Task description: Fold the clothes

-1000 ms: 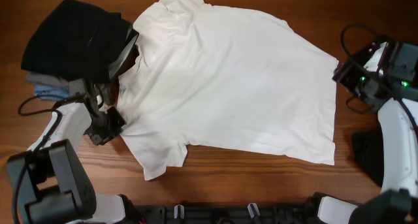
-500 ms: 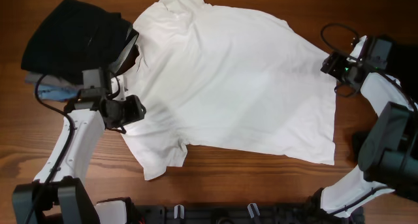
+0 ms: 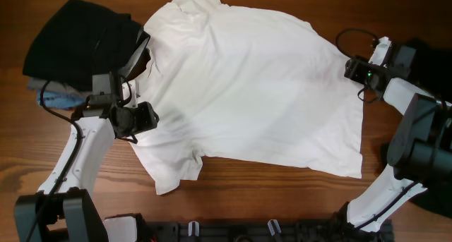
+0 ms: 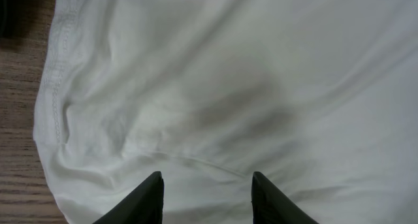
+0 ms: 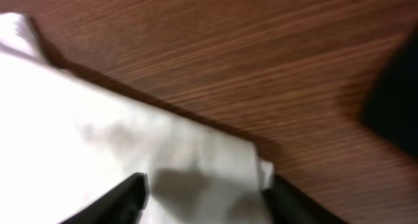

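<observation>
The white T-shirt lies spread flat across the table's middle, its collar toward the left. My left gripper hovers over the shirt's left side by the near sleeve. In the left wrist view its jaws stand open, with wrinkled white cloth lying flat under them. My right gripper is at the shirt's far right hem corner. In the right wrist view it is open, straddling that corner. A loose black garment lies at the top left.
Grey and blue folded clothes sit under the black garment. Dark cloth lies at the right edge behind the right arm and shows as dark cloth in the right wrist view. Bare brown wood runs along the front.
My left gripper has moved up and right from the table onto the shirt and has opened. My right gripper has slid left to the shirt's hem corner.
</observation>
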